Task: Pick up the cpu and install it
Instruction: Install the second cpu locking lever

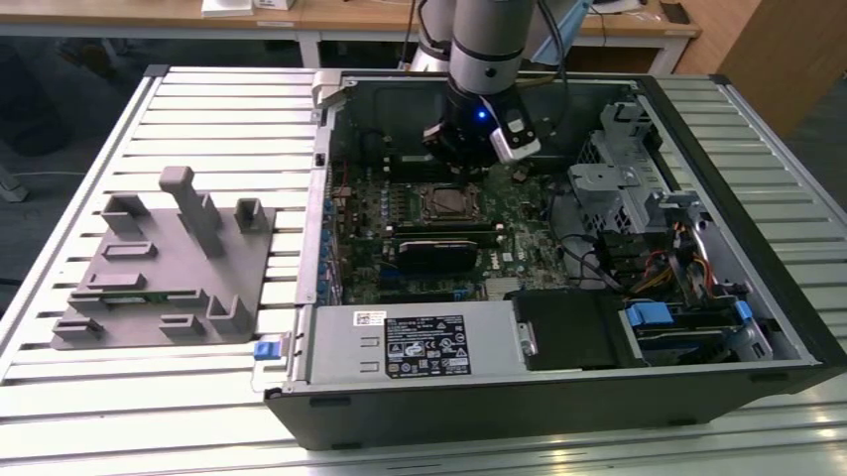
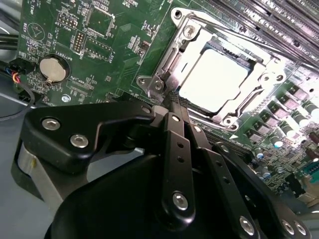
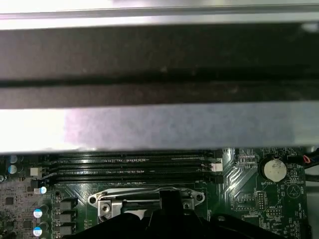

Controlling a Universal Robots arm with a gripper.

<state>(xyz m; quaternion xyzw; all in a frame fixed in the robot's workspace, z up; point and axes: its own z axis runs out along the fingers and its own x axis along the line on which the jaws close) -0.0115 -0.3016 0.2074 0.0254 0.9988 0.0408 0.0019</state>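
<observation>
Exterior view: an open computer case (image 1: 741, 149) lies on a slatted metal worktop (image 1: 198, 109), with the arm (image 1: 487, 40) reaching down into it from the far side. Its jaws (image 1: 466, 164) hang just above the motherboard (image 1: 397, 223), close to the far edge of the socket (image 1: 447, 203). To the exterior view's left of the case, a grey fixture (image 1: 166, 268) with upright blocks sits on the worktop, well apart from the arm. A power supply (image 1: 411, 342) fills the near corner of the case, and a drive cage (image 1: 622, 178) stands on the exterior view's right.

In the second wrist view the cpu (image 2: 213, 80) sits inside the socket (image 2: 164, 74), its pale silvery top bright within the metal frame. The black linkages of the jaws (image 2: 174, 112) come together to a narrow tip just beside the frame's edge; the tips look drawn close together with nothing between them, and they do not hold the cpu. A round coin battery (image 2: 53, 68) lies on the board (image 2: 99, 45), away from the socket.

In the first wrist view the memory slots (image 3: 129, 167) run just beside the socket (image 3: 147, 199), with the case wall (image 3: 159, 124) behind them and the battery (image 3: 273, 169) off to one side.
</observation>
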